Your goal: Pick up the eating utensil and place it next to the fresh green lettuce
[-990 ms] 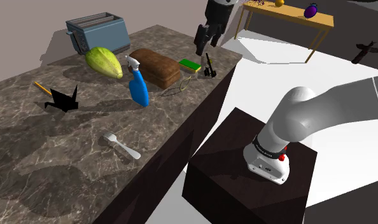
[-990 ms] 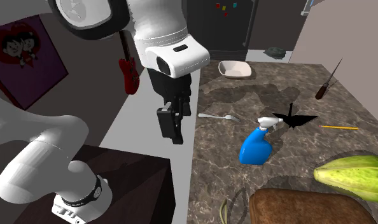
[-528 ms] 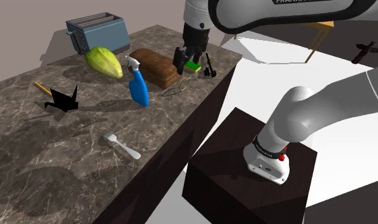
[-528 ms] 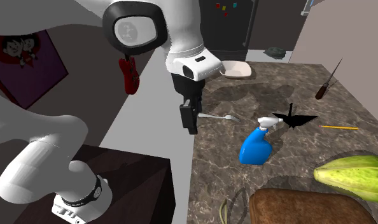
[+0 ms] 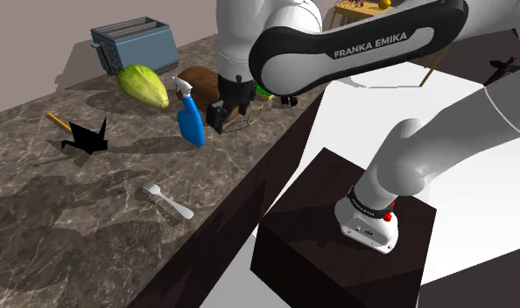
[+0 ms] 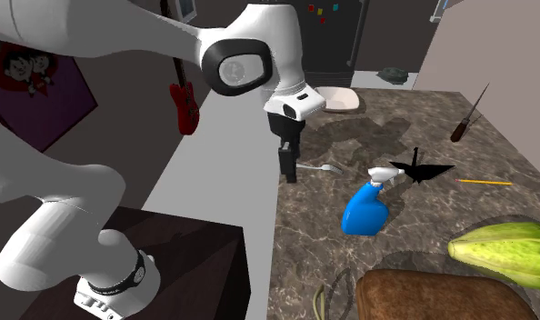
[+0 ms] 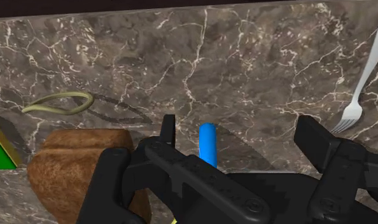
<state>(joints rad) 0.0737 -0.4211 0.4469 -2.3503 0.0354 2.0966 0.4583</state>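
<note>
A silver fork lies on the dark marble counter near its front edge; it is also seen as a fork beside the gripper and as a fork just past the right finger. The yellow-green lettuce rests at the back by the toaster, also seen as the lettuce. My gripper hangs open above the counter, next to the blue spray bottle. It is short of the fork. In the wrist view the gripper holds nothing, and its fingers stand apart.
A brown loaf, a toaster, a black paper crane and a pencil share the counter. A white bowl and an awl lie further along. The stand sits below the counter's edge.
The arm has swung along the counter from its far end, past the loaf, to beside the spray bottle, and has come lower. Nothing on the counter has moved.
</note>
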